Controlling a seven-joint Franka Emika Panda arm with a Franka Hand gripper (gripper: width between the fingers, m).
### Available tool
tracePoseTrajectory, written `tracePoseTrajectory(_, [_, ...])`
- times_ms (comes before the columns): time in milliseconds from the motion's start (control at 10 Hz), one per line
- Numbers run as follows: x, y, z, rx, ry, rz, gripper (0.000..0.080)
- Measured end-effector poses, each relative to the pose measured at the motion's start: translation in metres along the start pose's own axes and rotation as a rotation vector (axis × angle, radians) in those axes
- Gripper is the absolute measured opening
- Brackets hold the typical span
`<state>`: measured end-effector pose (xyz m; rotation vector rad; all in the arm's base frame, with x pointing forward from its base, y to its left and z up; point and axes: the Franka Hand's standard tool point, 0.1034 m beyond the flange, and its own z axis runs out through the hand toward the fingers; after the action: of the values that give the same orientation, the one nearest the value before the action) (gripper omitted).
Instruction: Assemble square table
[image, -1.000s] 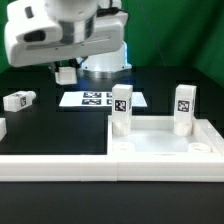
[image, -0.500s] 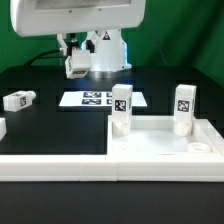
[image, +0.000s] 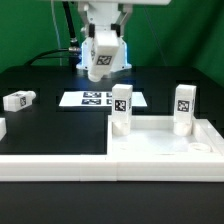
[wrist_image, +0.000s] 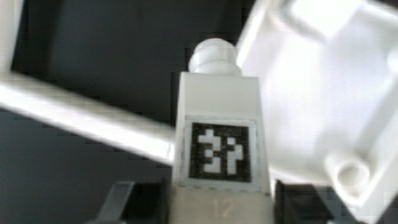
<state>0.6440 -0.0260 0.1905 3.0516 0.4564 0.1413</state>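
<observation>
On the black table (image: 40, 125), toward the exterior view's right and nearest the camera, lies the square table top (image: 165, 150). It is white and tray-like with a raised rim, and it sits flat. A long white bar (image: 50, 165) runs along the front of the black surface on the exterior view's left. It meets the top, but the seam is not clear.

The robot arm (image: 100, 12) comes down from top centre, behind the top. The marker board (image: 98, 99) lies flat mid-table, beyond the top's far rim and apart from it.

Two legs stand upright at the top's far corners with their tags facing the camera: the left standing leg (image: 121, 108) and the right standing leg (image: 184, 108). A loose leg (image: 18, 100) lies on its side on the black surface at the exterior view's left, well apart from the top. A white piece (image: 2, 128) is cut off by the frame's left edge, and I cannot tell what it is.

The gripper (image: 103, 40) is clamped on the held leg (image: 99, 62). That leg is in the air over the middle of the table. It is slightly tilted, with its tag toward the camera.

In the wrist view, the held leg (wrist_image: 217, 120) fills the centre with its tag showing. Its rounded peg end (wrist_image: 214, 50) points away from the gripper (wrist_image: 217, 198). Dark fingers (wrist_image: 139, 198) sit on either side of its near end. The square table top (wrist_image: 329, 80) shows blurred beyond it. A white band crosses behind the leg, too blurred to identify.
</observation>
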Motion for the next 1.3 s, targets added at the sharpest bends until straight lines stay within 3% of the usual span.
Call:
tracePoseTrajectory(300, [0.020, -0.040, 0.018, -0.019, 0.244, 0.057, 0.0287])
tracePoseTrajectory(400, [0.019, -0.040, 0.020, -0.023, 0.293, 0.069, 0.0287])
tracePoseTrajectory(500, [0.019, -0.032, 0.019, -0.062, 0.362, 0.056, 0.0287])
tracePoseTrajectory(600, [0.017, -0.029, 0.020, -0.079, 0.390, 0.055, 0.0287])
tracePoseTrajectory(700, [0.017, -0.024, 0.019, -0.113, 0.442, 0.042, 0.0287])
tracePoseTrajectory(900, [0.014, -0.025, 0.023, -0.110, 0.433, 0.042, 0.0287])
tracePoseTrajectory(1000, [0.013, -0.027, 0.026, -0.093, 0.426, 0.059, 0.0287])
tracePoseTrajectory(1300, [0.034, -0.067, 0.034, -0.041, 0.483, 0.082, 0.0287])
